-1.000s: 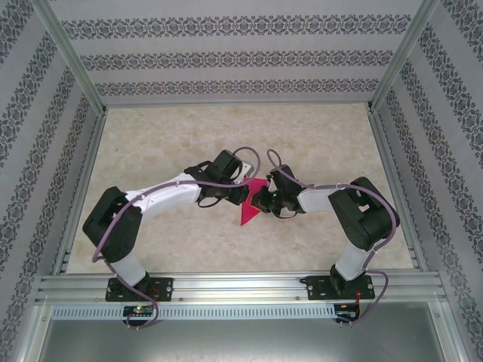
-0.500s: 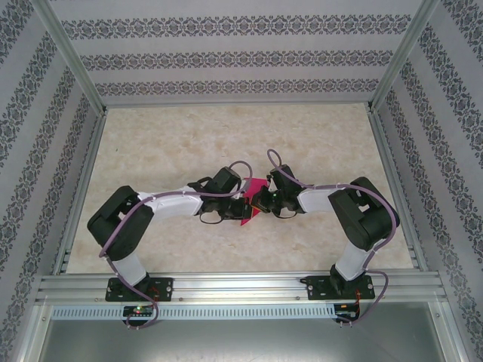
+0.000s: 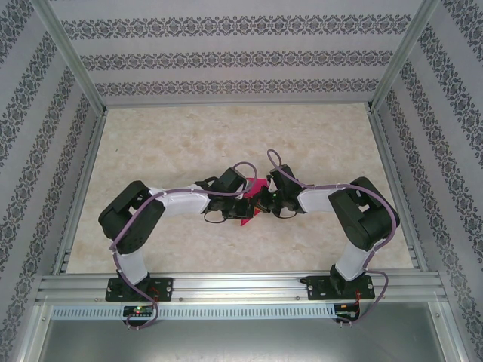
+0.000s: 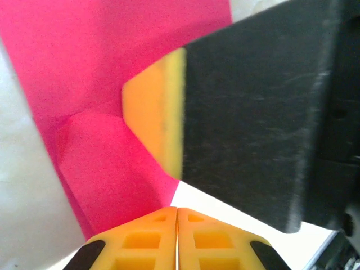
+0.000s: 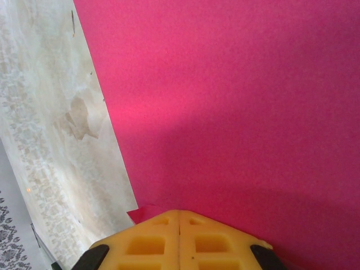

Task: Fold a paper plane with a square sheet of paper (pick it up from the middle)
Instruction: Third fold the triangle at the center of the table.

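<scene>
The square sheet of paper (image 3: 244,218), bright magenta and partly folded, lies mid-table with a point toward the near edge; both wrists cover most of it. My left gripper (image 3: 244,202) is nearly shut, its yellow tips (image 4: 177,209) at the edge of the paper (image 4: 101,84), where a raised fold shows. My right gripper (image 3: 259,200) is shut, tips (image 5: 179,212) down against the paper (image 5: 236,101), with a small pink flap poking out at their left. One of the right gripper's fingers (image 4: 253,112), black with a yellow pad, looms close in the left wrist view.
The marble-patterned table top (image 3: 226,136) is walled by patterned panels and metal posts. An aluminium rail (image 3: 241,286) runs along the near edge at the arm bases. Cables loop over both wrists.
My left arm has swung right and nearer, bringing its gripper up against the right gripper and covering more of the paper. The right arm has stayed put.
</scene>
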Motion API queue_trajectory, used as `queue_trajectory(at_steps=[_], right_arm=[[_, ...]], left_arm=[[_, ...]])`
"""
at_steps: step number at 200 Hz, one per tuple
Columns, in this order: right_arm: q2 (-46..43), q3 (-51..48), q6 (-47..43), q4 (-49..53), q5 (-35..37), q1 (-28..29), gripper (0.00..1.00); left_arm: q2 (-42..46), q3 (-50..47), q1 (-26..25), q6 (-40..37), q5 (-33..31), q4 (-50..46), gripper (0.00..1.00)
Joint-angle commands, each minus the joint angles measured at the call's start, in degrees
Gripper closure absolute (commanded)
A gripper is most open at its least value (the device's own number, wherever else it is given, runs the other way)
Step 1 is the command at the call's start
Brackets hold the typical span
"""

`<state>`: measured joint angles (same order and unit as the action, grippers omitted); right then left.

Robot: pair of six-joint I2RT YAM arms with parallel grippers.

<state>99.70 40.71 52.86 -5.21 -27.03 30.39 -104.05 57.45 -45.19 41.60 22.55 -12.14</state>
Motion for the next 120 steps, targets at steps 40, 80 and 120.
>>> queue_trajectory(at_steps=[40, 80, 120], right_arm=[[2.7, -1.2, -0.4, 4.2, 4.5, 0.5, 0.93], [3.0, -1.5, -0.6, 4.5, 4.9, 0.5, 0.93], [3.5, -1.4, -1.0, 6.1, 6.1, 0.5, 0.93]], left_arm=[[-1.1, -2.2, -0.7, -2.8, -6.0, -3.2, 0.91], [-0.9, -2.4, -0.7, -4.5, -8.5, -4.7, 0.91], [0.4, -3.2, -0.7, -5.9, -9.8, -6.7, 0.93]])
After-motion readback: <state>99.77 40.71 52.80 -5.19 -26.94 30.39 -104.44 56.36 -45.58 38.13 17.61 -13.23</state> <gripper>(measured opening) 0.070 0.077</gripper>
